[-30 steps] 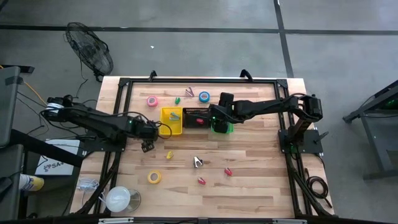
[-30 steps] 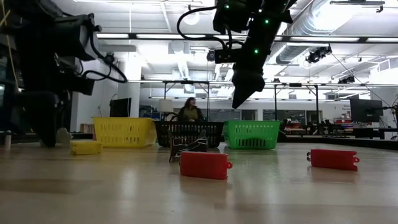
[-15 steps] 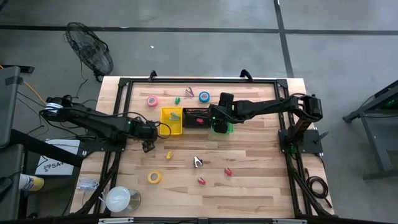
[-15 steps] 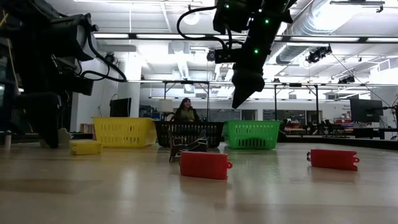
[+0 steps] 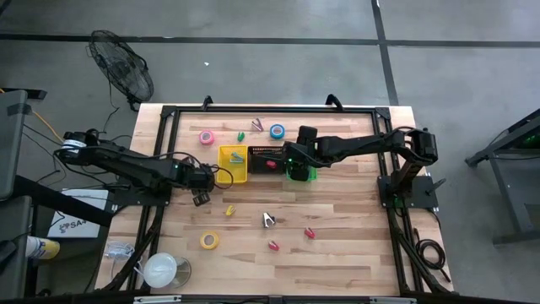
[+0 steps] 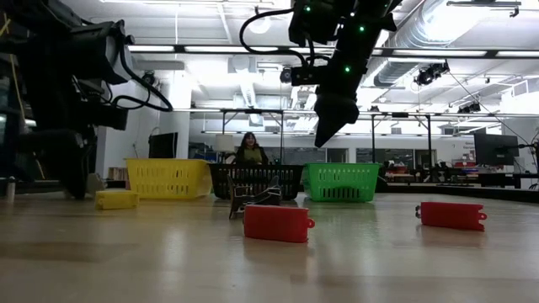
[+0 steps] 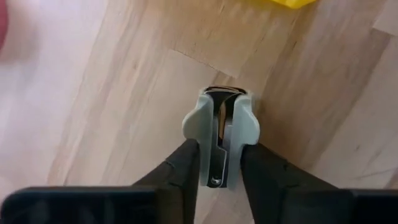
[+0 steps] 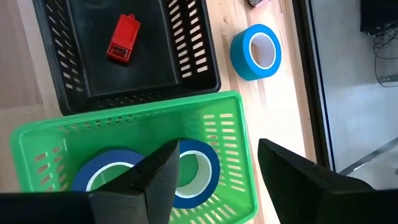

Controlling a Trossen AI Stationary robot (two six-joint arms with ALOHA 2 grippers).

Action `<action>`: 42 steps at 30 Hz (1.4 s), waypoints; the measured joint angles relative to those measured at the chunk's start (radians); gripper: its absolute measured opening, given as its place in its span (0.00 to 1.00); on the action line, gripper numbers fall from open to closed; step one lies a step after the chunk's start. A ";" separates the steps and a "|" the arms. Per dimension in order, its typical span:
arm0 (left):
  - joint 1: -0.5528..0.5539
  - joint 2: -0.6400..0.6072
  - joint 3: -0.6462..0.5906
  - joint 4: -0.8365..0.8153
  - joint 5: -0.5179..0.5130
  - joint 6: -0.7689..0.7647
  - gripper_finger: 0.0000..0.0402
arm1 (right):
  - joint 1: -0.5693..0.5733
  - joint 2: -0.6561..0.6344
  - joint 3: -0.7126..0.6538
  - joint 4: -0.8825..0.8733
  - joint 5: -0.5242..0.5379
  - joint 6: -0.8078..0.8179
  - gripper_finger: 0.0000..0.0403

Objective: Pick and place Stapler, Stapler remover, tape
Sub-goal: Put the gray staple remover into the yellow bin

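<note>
A pale grey stapler remover is clamped in the left end effector at the table top, not yet lifted. The right end effector is held apart over the green bin holding blue tape.

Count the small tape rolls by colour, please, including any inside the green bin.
Blue tape rolls: 3, two in the green bin, one outside it
Pink tape roll: 1
Yellow tape roll: 1
Total: 5

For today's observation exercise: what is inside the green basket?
The green basket holds two blue tape rolls lying side by side. The right hand, open above it, covers parts of both rolls and the floor between; anything else there cannot be seen.
</note>
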 joint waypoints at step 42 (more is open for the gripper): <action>0.001 0.000 0.254 0.034 -0.191 0.413 0.21 | 0.000 0.000 0.000 0.002 -0.027 0.016 0.52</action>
